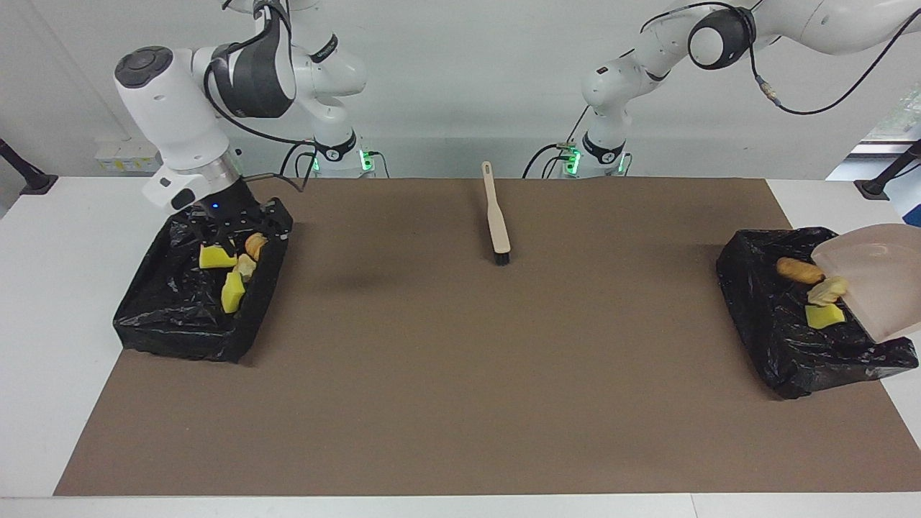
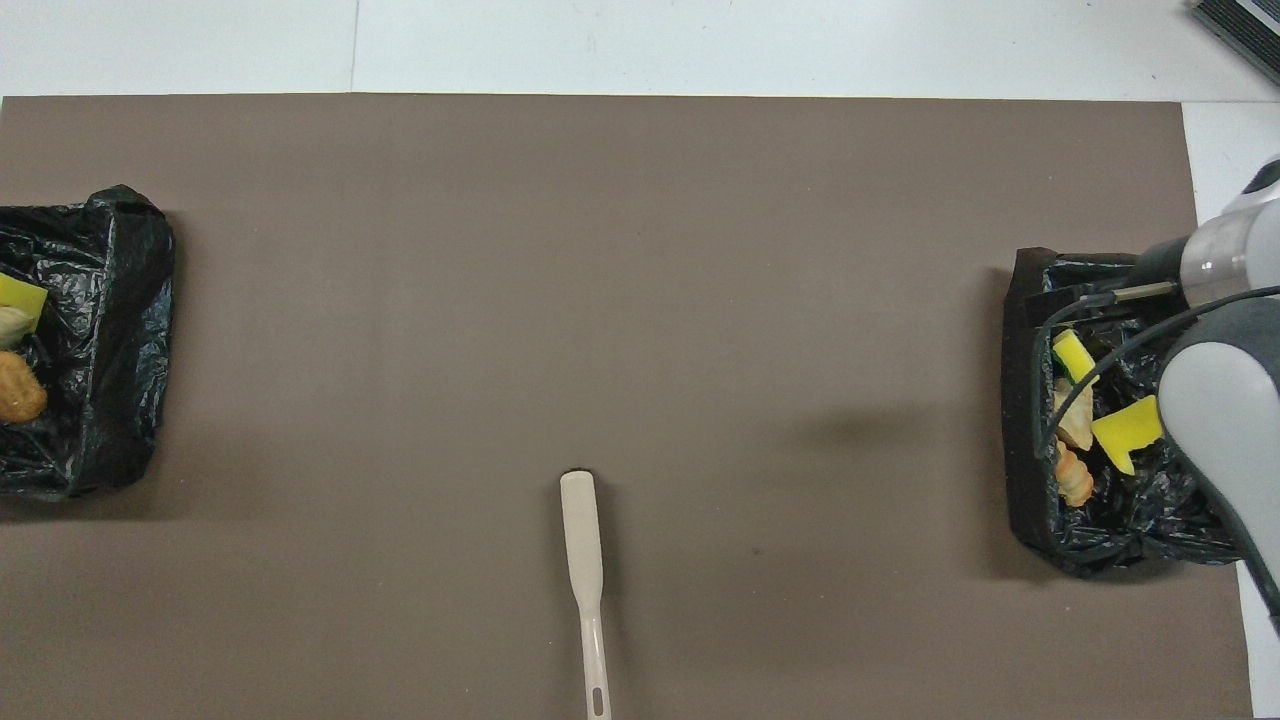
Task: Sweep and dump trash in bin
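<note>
Right gripper (image 1: pixel 230 229): fingers spread wide, empty, just above yellow sponge and tan bread trash (image 1: pixel 232 277) in a black-lined bin (image 1: pixel 173 316). Left gripper, out of frame, fingers clamped on the tilted dustpan (image 1: pixel 874 277); three more scraps (image 1: pixel 820 298) are falling from it.

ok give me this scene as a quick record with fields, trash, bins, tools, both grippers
trash: four scraps in bin at right arm's end; three scraps falling into bin at left arm's end
dustpan: tipped steeply over that bin, empty
brush: lying on the brown mat, untouched
left gripper: out of view, shut on dustpan
right gripper: open, over the bin at its end
</note>
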`<action>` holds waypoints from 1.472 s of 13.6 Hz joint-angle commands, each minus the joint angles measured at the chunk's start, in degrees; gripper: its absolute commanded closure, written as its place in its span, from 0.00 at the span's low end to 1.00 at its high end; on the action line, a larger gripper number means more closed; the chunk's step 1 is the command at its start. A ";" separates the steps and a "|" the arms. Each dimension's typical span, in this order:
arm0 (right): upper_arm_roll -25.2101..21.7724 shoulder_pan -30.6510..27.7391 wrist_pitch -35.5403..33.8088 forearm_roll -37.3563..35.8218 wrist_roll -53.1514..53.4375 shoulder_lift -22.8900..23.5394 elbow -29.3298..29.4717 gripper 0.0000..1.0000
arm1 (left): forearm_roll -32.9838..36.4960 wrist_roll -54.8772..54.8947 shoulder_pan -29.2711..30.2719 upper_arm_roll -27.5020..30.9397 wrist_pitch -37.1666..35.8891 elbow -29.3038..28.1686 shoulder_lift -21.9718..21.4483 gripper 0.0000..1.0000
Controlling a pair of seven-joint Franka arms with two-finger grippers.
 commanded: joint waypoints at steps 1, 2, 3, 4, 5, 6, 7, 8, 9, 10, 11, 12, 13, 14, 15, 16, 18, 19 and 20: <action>0.32 -1.97 -3.38 -1.15 0.59 -0.11 1.09 0.00 | 5.65 0.10 -2.60 0.75 1.28 0.68 0.08 1.00; 0.14 -1.88 -4.70 -1.24 2.34 -0.72 1.35 0.00 | 6.45 0.10 -2.78 0.84 1.37 0.77 0.08 1.00; 0.31 -1.27 -6.11 -2.54 4.70 -2.12 1.35 0.00 | 7.07 0.10 -2.70 0.84 1.28 0.77 -0.01 1.00; 1.01 -0.92 -7.42 -3.95 6.82 -3.70 1.35 0.00 | 7.94 0.10 -2.78 1.02 1.28 0.68 -0.36 1.00; 1.19 -0.74 -8.48 -4.31 7.62 -4.93 1.35 0.00 | 8.39 0.10 -2.87 1.10 1.28 0.68 -0.62 1.00; 1.80 -0.22 -9.62 -4.23 7.63 -5.73 1.35 0.00 | 10.74 0.02 -3.66 1.10 1.37 0.77 -0.80 1.00; 1.81 -0.21 -10.16 -4.23 7.19 -6.09 1.44 0.00 | 14.16 -0.94 -5.23 1.19 1.11 0.77 -0.89 1.00; 1.38 -0.30 -12.77 -3.53 7.02 -5.83 3.61 0.00 | 16.02 -3.30 -5.94 1.11 0.59 0.68 -1.15 1.00; 1.37 -0.74 -16.45 -3.96 7.01 -4.43 7.46 0.00 | 17.34 -5.50 -6.64 1.10 -0.64 0.51 -1.33 1.00; 1.20 -1.35 -18.93 -3.88 6.84 -2.50 11.16 0.00 | 20.05 -8.22 -7.61 1.10 -2.30 0.59 -1.59 1.00; 1.02 -1.36 -19.30 -3.79 6.92 -1.44 12.41 0.00 | 22.17 -10.07 -8.23 1.10 -3.28 0.59 -1.68 1.00; 0.93 -1.44 -19.22 -3.18 7.45 -1.26 12.42 0.00 | 22.80 -11.66 -8.84 1.19 -5.37 0.59 -1.68 1.00; 0.93 -1.44 -18.95 -3.09 7.63 -1.25 12.25 0.00 | 23.15 -13.07 -8.94 1.19 -6.87 0.59 -1.77 1.00; 0.93 -1.44 -18.69 -3.17 7.98 -1.34 12.16 0.00 | 24.29 -14.04 -9.20 1.19 -8.28 0.59 -1.94 1.00; 0.93 -1.36 -18.25 -3.35 8.15 -1.43 12.07 0.00 | 25.43 -15.61 -9.46 1.19 -9.08 0.59 -2.12 1.00; 0.93 -1.36 -18.25 -3.35 8.07 -1.34 12.07 0.00 | 26.22 -16.15 -9.64 1.11 -9.61 0.59 -2.12 1.00; 0.93 -1.36 -18.25 -3.09 8.16 -1.43 11.99 0.00 | 25.62 -15.90 -9.55 0.50 -9.79 0.33 -2.64 1.00; 0.93 -1.36 -17.99 -3.08 8.16 -1.43 11.81 0.00 | 24.83 -15.55 -9.73 0.23 -10.92 0.33 -2.73 1.00; 0.93 -1.27 -17.11 -3.08 8.16 -1.43 11.64 0.00 | 22.13 -15.46 -9.64 0.40 -14.07 0.33 -2.73 1.00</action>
